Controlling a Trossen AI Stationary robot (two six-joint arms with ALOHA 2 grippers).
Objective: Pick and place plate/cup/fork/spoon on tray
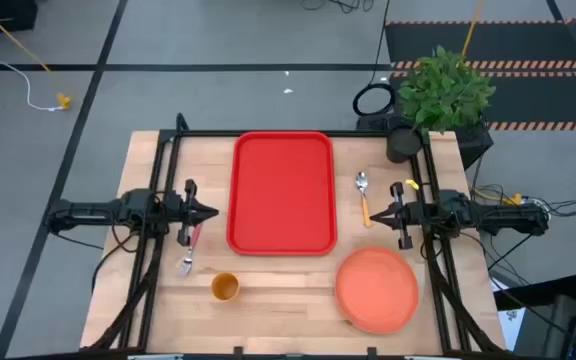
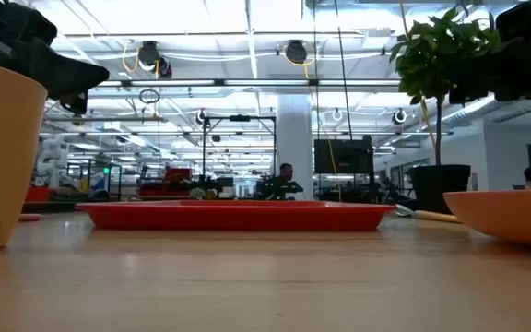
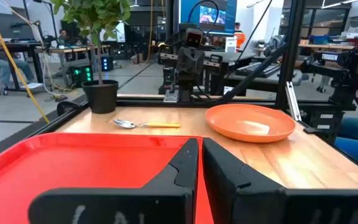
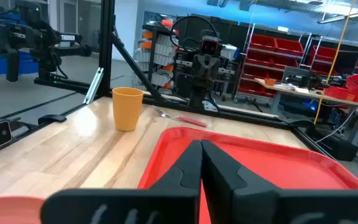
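Observation:
The red tray lies in the middle of the table, with nothing on it; it also shows in the low view. The salmon-orange plate lies at the near right. The orange-yellow cup stands upright near the front edge, left of the plate. The pink-handled fork lies left of the tray, under my left arm. The spoon lies right of the tray. My left gripper is shut and empty by the tray's left edge. My right gripper is shut and empty right of the tray, beside the spoon.
A black pot with a green plant stands at the table's far right corner. A black frame rail runs along the far edge. Bare wood lies between the cup and the plate in front of the tray.

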